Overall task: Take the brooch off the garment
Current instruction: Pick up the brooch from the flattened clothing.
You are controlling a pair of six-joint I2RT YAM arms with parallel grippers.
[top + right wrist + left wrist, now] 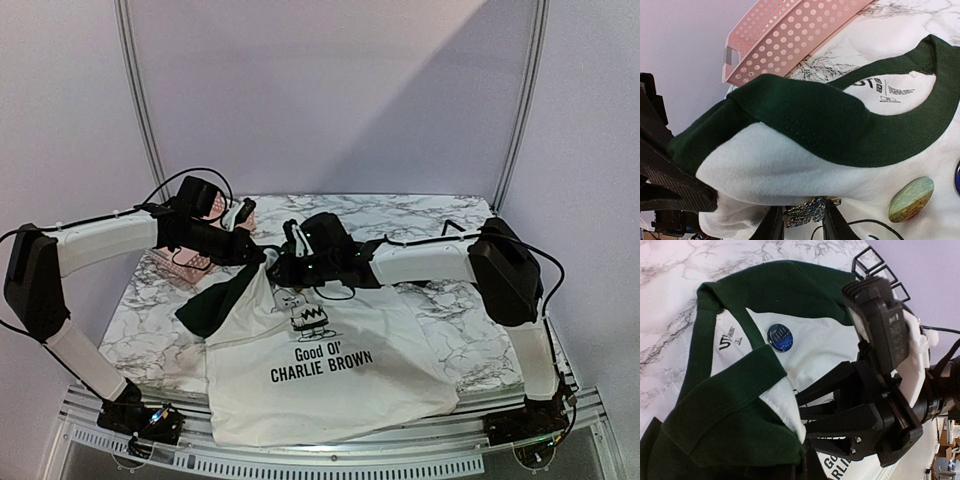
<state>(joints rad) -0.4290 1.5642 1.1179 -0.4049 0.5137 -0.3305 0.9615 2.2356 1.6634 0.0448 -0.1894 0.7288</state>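
— Marble bench is carrying everything, so where is the garment lying?
— It is spreading across the middle and near part of the bench, print side up. Its dark green collar is being held up off the surface at the far end.
— What is holding it up?
— The left end effector is clamping shut on the fabric by the collar.
— And the brooch?
— It is sitting on the white chest fabric just below the collar, glittering silver and blue. The right end effector is closing on it, with one finger on each side.
— Is anything else sitting nearby?
— An oval green-yellow badge and a round blue badge are sitting on the same white fabric. A pink perforated basket is resting on the bench beyond the collar.
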